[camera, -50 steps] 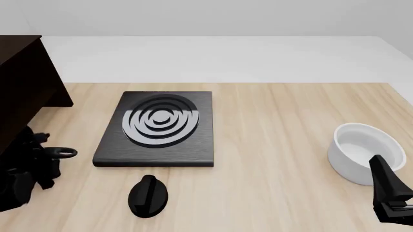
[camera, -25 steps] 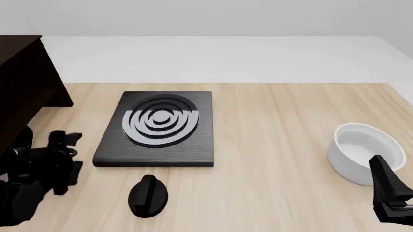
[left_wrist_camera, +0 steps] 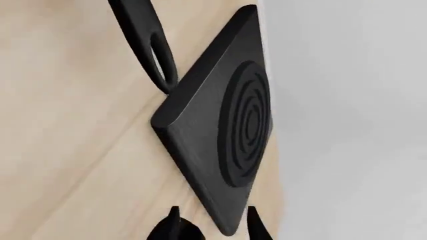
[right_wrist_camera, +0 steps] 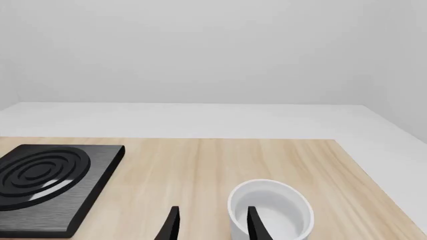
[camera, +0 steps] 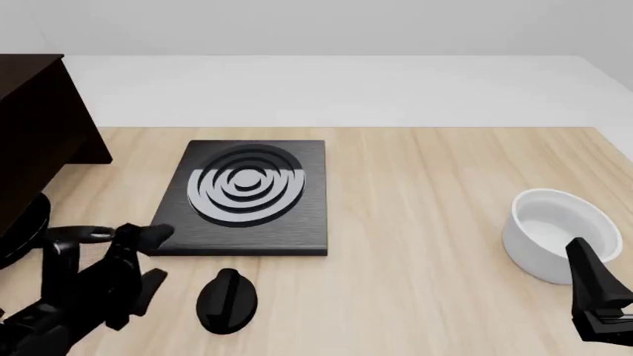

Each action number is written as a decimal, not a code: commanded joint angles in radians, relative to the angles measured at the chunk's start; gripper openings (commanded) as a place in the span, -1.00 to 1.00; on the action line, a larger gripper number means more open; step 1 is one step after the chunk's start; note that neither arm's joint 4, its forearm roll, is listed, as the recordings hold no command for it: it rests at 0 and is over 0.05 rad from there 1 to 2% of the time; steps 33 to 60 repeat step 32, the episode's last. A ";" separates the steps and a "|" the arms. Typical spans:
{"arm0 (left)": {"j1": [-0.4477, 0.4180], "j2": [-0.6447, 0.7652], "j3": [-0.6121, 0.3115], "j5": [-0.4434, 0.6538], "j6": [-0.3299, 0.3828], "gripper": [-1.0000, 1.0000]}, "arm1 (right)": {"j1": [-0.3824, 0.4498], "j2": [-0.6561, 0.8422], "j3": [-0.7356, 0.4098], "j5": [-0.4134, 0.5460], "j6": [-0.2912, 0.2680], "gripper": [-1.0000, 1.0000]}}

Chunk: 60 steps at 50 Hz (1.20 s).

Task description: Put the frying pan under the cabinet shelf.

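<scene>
Front view: frying pan is seen at desk's left edge, partly under cabinet shelf; left pincer is parted, empty. Risk: handle gets clipped during retreat, dragging pan out.

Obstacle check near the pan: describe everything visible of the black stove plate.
The stove plate is a thick black square slab with grey concentric rings on top. It lies flat on the wooden table, left of centre. The looped handle of the frying pan ends near one edge; contact cannot be judged.
</scene>
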<state>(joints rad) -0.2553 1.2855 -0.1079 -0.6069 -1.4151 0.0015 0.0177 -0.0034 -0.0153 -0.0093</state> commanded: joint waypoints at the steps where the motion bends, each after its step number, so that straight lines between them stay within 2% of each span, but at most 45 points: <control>1: -0.180 -0.107 0.049 0.025 -0.043 1.00 | 0.000 0.000 0.000 0.000 0.001 1.00; 2: -0.175 -0.178 0.036 0.082 -0.026 1.00 | 0.000 0.000 0.000 0.000 0.000 1.00; 7: -0.210 -0.282 0.011 0.146 -0.011 1.00 | 0.000 0.000 0.000 0.000 0.000 1.00; 9: -0.209 -0.373 -0.037 0.230 0.053 1.00 | 0.000 0.000 0.000 0.000 0.000 1.00; 10: -0.209 -0.376 -0.038 0.233 0.053 1.00 | 0.000 0.000 0.000 0.000 0.000 1.00; 11: -0.231 -0.429 -0.087 0.285 0.113 1.00 | 0.000 0.000 0.000 0.000 0.000 1.00; 12: -0.231 -0.432 -0.088 0.288 0.113 1.00 | 0.000 0.000 0.000 0.000 0.000 1.00; 13: -0.190 -0.515 -0.140 0.381 0.186 1.00 | 0.000 0.000 0.000 0.000 0.000 1.00; 14: -0.198 -0.572 -0.218 0.458 0.293 1.00 | 0.000 0.000 0.000 0.000 0.000 1.00; 15: -0.242 -0.589 -0.275 0.497 0.376 1.00 | 0.000 0.000 0.000 0.000 0.000 1.00; 17: -0.250 -0.638 -0.288 0.500 0.401 1.00 | 0.000 0.000 0.000 0.000 0.000 1.00; 18: -0.235 -0.700 -0.315 0.528 0.457 1.00 | 0.000 0.000 0.000 0.000 0.000 1.00; 19: -0.281 -0.707 -0.404 0.599 0.614 1.00 | -0.001 0.000 0.000 0.000 0.000 1.00; 20: -0.246 -0.809 -0.435 0.621 0.716 1.00 | 0.000 -0.001 0.000 0.000 0.000 1.00; 21: -0.209 -0.827 -0.429 0.626 0.713 1.00 | 0.000 0.000 0.000 0.000 0.000 1.00; 22: -0.175 -0.805 -0.462 0.668 0.781 1.00 | 0.000 -0.001 0.000 0.000 0.000 1.00; 23: -0.175 -0.805 -0.462 0.669 0.781 1.00 | 0.000 0.000 0.000 0.000 0.000 1.00; 25: -0.183 -0.774 -0.432 0.630 0.713 1.00 | 0.000 0.000 0.000 0.000 0.000 1.00; 27: -0.132 -0.792 -0.450 0.644 0.770 1.00 | 0.000 0.000 0.000 0.000 0.000 1.00; 28: -0.124 -0.811 -0.479 0.663 0.847 1.00 | 0.000 0.000 0.000 0.000 0.000 1.00; 29: -0.098 -0.814 -0.468 0.661 0.815 1.00 | 0.000 0.000 0.000 0.000 0.000 1.00; 30: -0.098 -0.815 -0.468 0.661 0.815 1.00 | 0.000 0.000 0.000 0.000 0.000 1.00; 32: -0.095 -0.828 -0.490 0.670 0.880 1.00 | 0.000 -0.001 0.000 0.000 0.000 1.00; 60: -0.095 -0.828 -0.490 0.670 0.880 1.00 | 0.000 -0.001 0.000 0.000 0.000 1.00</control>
